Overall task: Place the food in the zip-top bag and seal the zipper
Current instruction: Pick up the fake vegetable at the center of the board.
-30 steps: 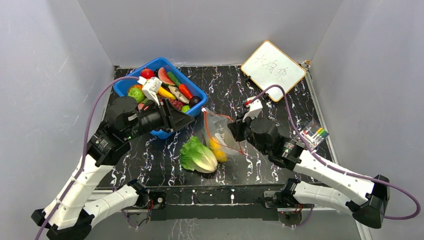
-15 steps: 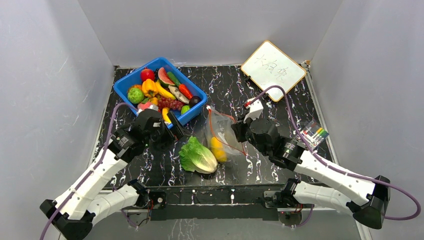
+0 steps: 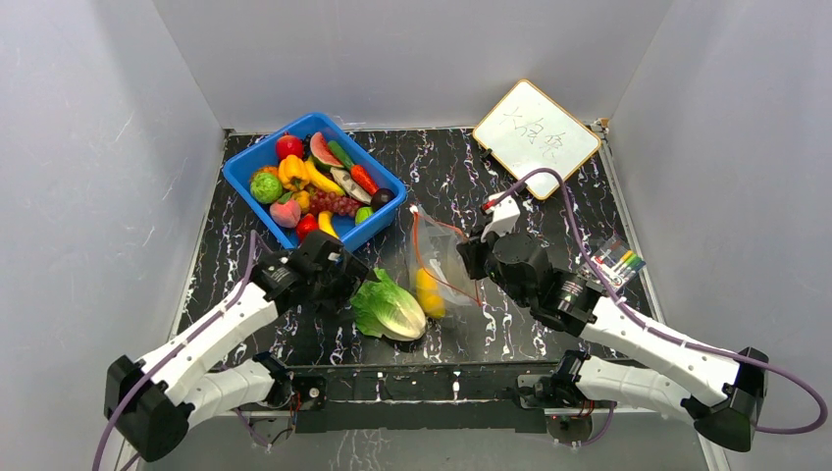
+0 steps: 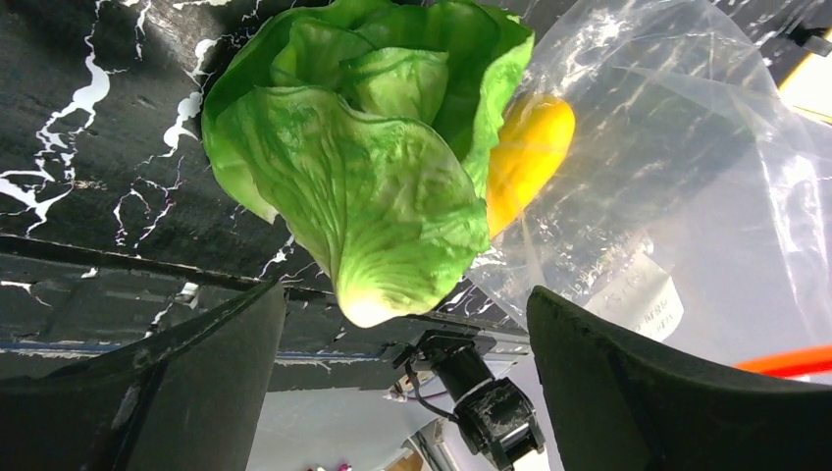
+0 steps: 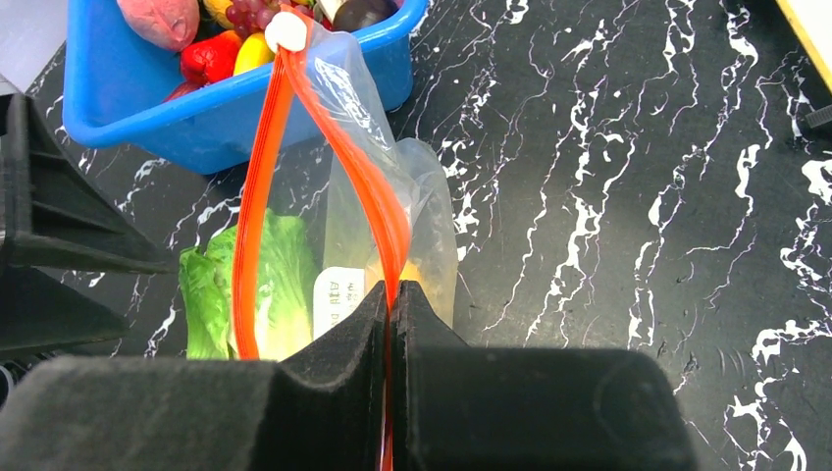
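Observation:
A green lettuce (image 3: 390, 306) lies on the black marbled table, near the front. My left gripper (image 3: 345, 279) is just to its left, open wide. In the left wrist view the lettuce (image 4: 363, 186) sits ahead of the gripper (image 4: 407, 299), and its pale stem end points at the gap between the fingers. The clear zip-top bag (image 3: 439, 263) stands to the right of the lettuce with a yellow food piece (image 4: 525, 157) inside. My right gripper (image 5: 392, 289) is shut on the red-orange zipper (image 5: 257, 196), which loops open so the bag's mouth gapes.
A blue bin (image 3: 245, 182) with several toy fruits and vegetables stands at the back left. A whiteboard (image 3: 535, 132) lies at the back right. A pack of markers (image 3: 618, 260) sits by the right edge.
My left arm has drawn back from over the blue bin and come down beside the lettuce, and its gripper has opened wide. The right gripper and the bag have stayed put.

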{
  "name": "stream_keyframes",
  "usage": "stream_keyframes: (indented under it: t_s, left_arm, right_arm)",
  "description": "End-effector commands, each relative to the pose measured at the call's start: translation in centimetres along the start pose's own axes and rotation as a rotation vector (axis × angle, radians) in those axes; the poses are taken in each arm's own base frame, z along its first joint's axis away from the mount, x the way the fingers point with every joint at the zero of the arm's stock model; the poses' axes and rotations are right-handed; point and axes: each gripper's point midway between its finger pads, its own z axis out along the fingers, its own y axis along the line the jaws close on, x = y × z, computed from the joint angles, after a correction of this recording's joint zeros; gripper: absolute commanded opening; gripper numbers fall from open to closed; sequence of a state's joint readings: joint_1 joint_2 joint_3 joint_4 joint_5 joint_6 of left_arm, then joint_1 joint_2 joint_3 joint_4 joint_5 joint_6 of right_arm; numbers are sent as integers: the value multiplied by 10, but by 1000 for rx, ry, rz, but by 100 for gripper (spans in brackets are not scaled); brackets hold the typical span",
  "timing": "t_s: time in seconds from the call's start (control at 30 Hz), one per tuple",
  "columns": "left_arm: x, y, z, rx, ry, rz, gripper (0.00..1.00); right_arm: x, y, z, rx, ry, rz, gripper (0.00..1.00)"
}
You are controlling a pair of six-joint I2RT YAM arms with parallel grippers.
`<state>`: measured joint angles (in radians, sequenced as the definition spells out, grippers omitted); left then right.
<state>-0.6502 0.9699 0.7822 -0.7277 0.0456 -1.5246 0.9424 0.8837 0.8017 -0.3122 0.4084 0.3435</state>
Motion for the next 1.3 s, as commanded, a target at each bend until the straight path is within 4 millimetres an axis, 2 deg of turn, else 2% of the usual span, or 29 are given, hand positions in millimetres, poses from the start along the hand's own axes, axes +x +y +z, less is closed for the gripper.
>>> stream_keyframes:
  t_s: [0.0,0.17,0.3,0.4,0.57,0.63,0.7,0.73,0.87,0.97,1.0,1.17,1.27]
  left_arm:
    - [5,-12,7,-4,17,-27,92]
    - [13,5,38,-46,50,-57,88]
    - [15,7,54,-45,43,-61,85]
    - [18,1,60,-33,45,-46,81]
    - [17,-6,60,-27,9,15,68]
    - [14,-6,58,-16,-9,31,55]
    - [12,-10,54,12,-27,46,34]
    - [10,-10,52,25,-39,48,29]
    - [9,-13,44,73,-48,55,23]
    - [10,-26,32,141,-48,99,13]
    - [10,-32,27,167,-51,120,12]
    - [-5,-62,-16,307,-164,209,9]
    - [-17,-88,-49,441,-258,278,9]
  right_arm:
    - [-4,8,6,-23,-21,19,0]
    - [-3,11,7,-37,-26,26,0]
    - [3,10,8,-34,-4,19,13]
    - [8,8,8,-25,15,30,18]
    - [0,7,3,-20,0,42,17]
    - [-9,7,0,-18,-21,45,13]
    - [-13,7,-1,-17,-32,39,2]
    - [-14,7,-1,-16,-32,35,0]
    - [-11,10,-1,-34,-27,40,0]
    - [-8,13,-1,-54,-28,53,0]
    - [-8,14,0,-59,-27,59,0]
    - [-8,11,2,-30,-34,102,0]
    - [-10,11,6,-8,-35,128,0]
